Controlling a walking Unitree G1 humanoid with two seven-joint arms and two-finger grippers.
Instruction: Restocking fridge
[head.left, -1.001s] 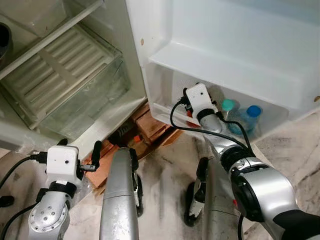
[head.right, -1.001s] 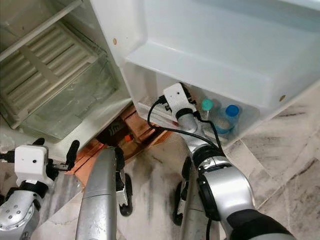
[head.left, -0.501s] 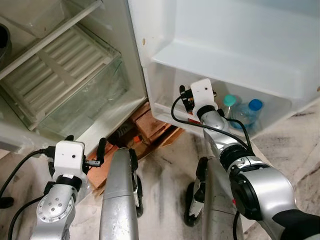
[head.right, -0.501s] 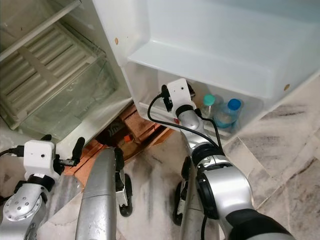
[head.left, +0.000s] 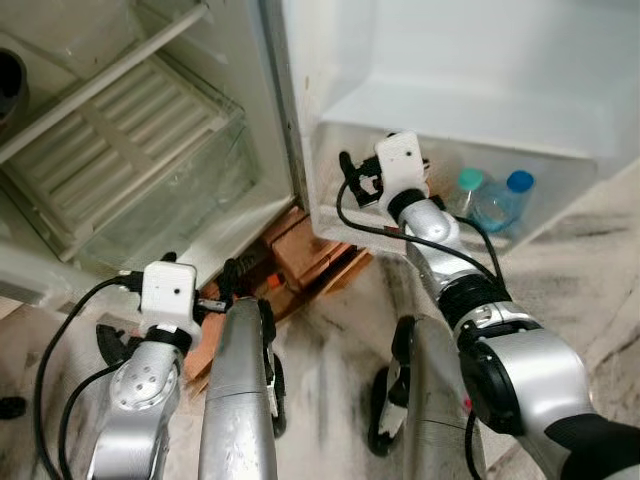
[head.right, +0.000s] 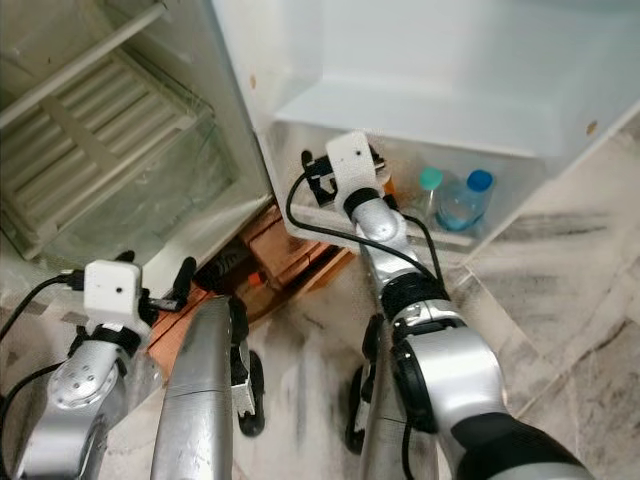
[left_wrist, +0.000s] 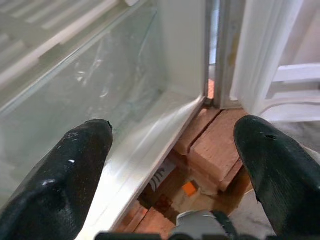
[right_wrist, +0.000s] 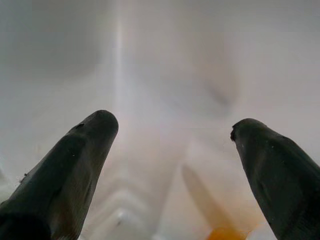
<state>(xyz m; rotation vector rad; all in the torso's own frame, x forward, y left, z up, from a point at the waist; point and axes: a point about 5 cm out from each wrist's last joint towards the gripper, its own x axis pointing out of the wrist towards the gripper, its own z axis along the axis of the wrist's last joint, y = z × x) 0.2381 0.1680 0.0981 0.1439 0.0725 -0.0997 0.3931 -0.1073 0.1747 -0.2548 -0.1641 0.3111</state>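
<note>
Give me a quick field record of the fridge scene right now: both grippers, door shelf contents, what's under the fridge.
right gripper: open, holding nothing, reaching into the bottom door shelf
left gripper: open, holding nothing, low beside the fridge's base, facing the crisper drawer
door shelf contents: an orange item by the right gripper, and two bottles standing side by side, teal-capped bottle and blue-capped bottle, to the right of the right gripper
crisper drawer: clear, looks empty
under fridge: bricks propping the base
floor: marbled tile
</note>
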